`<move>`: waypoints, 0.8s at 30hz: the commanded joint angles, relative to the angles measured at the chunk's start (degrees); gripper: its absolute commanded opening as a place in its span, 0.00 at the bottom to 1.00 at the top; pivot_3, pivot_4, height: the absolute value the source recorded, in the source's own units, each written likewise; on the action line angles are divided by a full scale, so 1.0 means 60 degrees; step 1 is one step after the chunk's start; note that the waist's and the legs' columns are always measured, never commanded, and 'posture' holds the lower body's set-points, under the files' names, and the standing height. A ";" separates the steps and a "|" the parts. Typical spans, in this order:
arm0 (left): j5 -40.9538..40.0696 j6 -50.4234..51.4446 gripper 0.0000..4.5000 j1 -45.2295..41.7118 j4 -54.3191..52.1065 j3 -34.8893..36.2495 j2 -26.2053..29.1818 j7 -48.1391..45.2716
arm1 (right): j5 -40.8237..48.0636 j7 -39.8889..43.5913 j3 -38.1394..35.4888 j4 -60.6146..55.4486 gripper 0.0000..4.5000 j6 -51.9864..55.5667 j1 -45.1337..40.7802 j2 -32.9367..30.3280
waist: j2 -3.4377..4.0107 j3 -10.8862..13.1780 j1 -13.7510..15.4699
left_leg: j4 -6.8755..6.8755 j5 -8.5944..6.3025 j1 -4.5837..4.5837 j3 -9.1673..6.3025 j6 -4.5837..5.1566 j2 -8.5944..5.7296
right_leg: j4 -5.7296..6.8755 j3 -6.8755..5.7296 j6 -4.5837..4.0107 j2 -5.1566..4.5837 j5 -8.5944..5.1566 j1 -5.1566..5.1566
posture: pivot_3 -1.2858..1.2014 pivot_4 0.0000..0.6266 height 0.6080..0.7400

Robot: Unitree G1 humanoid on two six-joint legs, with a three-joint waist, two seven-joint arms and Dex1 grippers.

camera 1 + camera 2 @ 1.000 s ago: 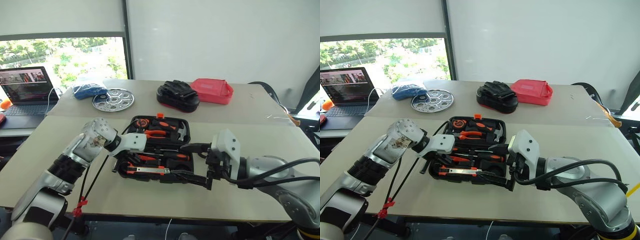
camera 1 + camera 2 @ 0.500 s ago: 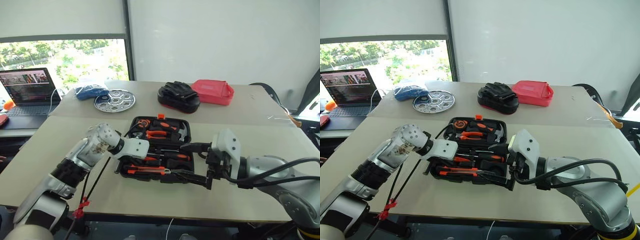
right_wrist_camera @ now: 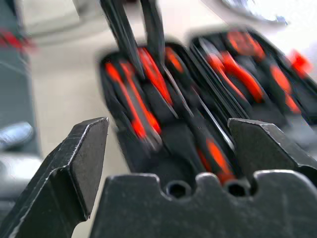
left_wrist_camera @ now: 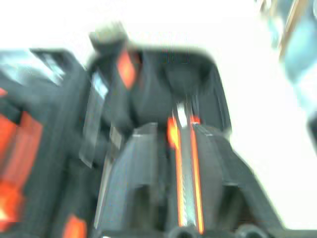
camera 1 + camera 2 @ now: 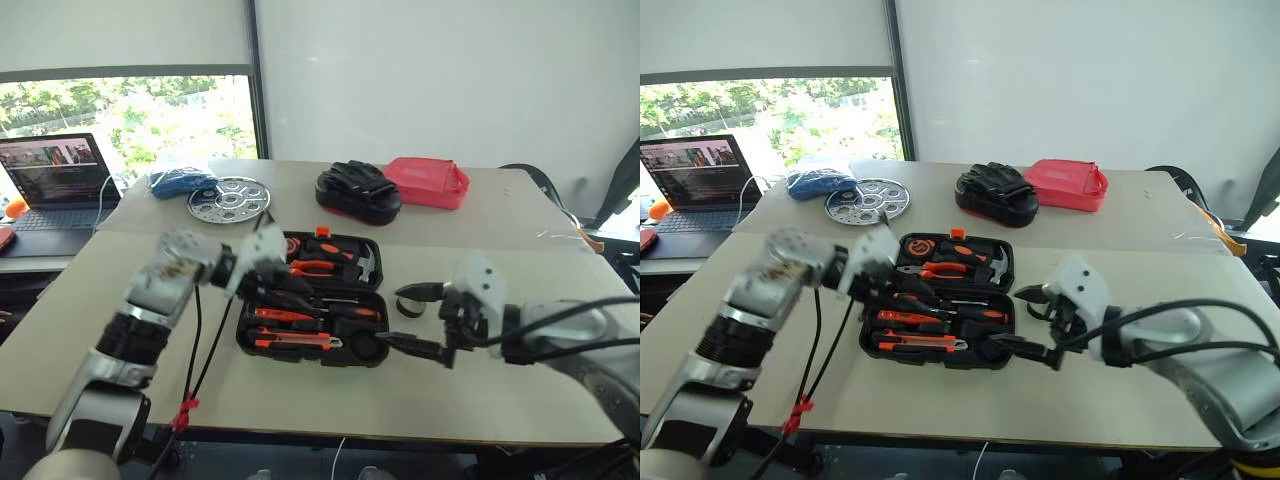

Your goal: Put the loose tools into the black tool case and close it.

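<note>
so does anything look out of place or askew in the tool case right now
One thing stands out. The black tool case lies open and flat on the table, with orange-handled tools sitting in its slots. A roll of tape lies loose beside it, and blur hides whether every tool is fully seated.

My left gripper (image 5: pixel 290 293) angled down to my right, fingers slightly parted, my right gripper (image 5: pixel 405 318) spread wide

One black tool case (image 5: pixel 312 300), open. One perforated steel plate (image 5: pixel 228 197). One black glove heap (image 5: pixel 357 191). One red pouch (image 5: pixel 428 182). One laptop (image 5: pixel 52 185). One blue bundle (image 5: pixel 178 182). Two tables (image 5: pixel 500 370).
</note>
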 commanded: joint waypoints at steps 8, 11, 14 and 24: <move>-0.2758 0.2389 1.00 -0.0215 -0.1642 0.1209 0.0942 -0.0320 | -0.3415 0.2586 0.2521 0.4938 0.82 -0.1981 -0.2693 -0.0370 | 0.0010 0.0005 -0.0248 | -0.0011 0.0000 0.0015 0.0007 -0.0001 0.0004 | 0.0002 0.0007 -0.0002 0.0003 -0.0001 -0.0002 | 0.52 0.24 1.00; -0.2438 0.1807 1.00 0.0107 -0.1799 0.1057 0.1182 -0.0202 | -0.4333 0.3066 0.3234 0.6297 0.62 -0.2793 -0.3524 0.0248 | 0.0012 0.0006 -0.0285 | -0.0017 0.0000 0.0017 0.0008 -0.0001 0.0004 | 0.0003 0.0010 -0.0006 0.0004 -0.0001 -0.0004 | 0.52 0.24 1.00; -0.2280 0.1464 1.00 0.0210 -0.1829 0.1008 0.1285 0.0032 | -0.5174 0.3371 0.3759 0.7508 0.47 -0.3576 -0.4102 0.0844 | 0.0012 0.0007 -0.0273 | -0.0012 0.0001 0.0009 0.0009 -0.0002 0.0003 | 0.0002 0.0009 -0.0008 0.0004 0.0001 -0.0009 | 0.52 0.24 1.00; -0.2024 0.0787 1.00 0.0078 -0.1629 0.0941 0.1359 0.0650 | -0.6132 0.4101 0.3973 0.9020 0.47 -0.4343 -0.4624 0.1984 | 0.0014 0.0011 -0.0152 | -0.0014 0.0001 -0.0005 0.0008 -0.0003 -0.0003 | -0.0009 0.0004 -0.0004 -0.0008 0.0002 -0.0013 | 0.52 0.24 1.00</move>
